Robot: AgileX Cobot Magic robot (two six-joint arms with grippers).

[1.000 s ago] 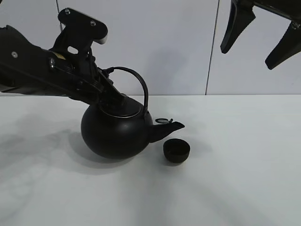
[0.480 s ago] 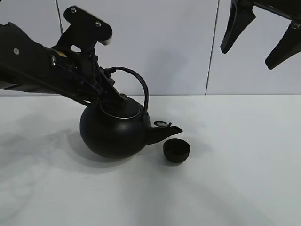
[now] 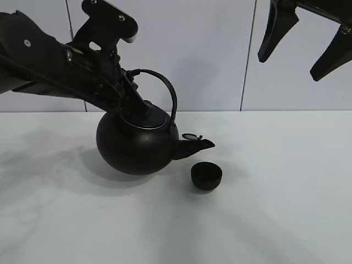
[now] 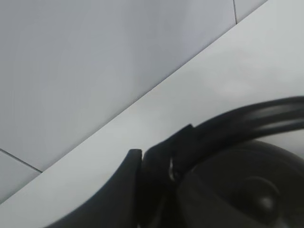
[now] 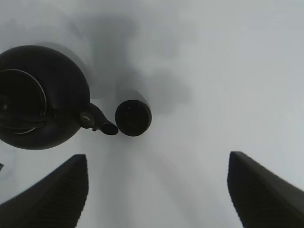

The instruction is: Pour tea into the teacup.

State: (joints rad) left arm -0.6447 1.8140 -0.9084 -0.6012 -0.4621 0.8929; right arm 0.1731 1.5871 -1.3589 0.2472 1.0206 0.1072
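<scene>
Exterior high: kettle spout (image 3: pixel 197 145) sits just beside teacup (image 3: pixel 207 176) rim.

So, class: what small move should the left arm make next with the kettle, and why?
Probably shift the kettle slightly toward the teacup before tipping further: the left gripper is shut on the handle, but seen from above the spout tip sits just beside the teacup's rim, not over its mouth.
</scene>
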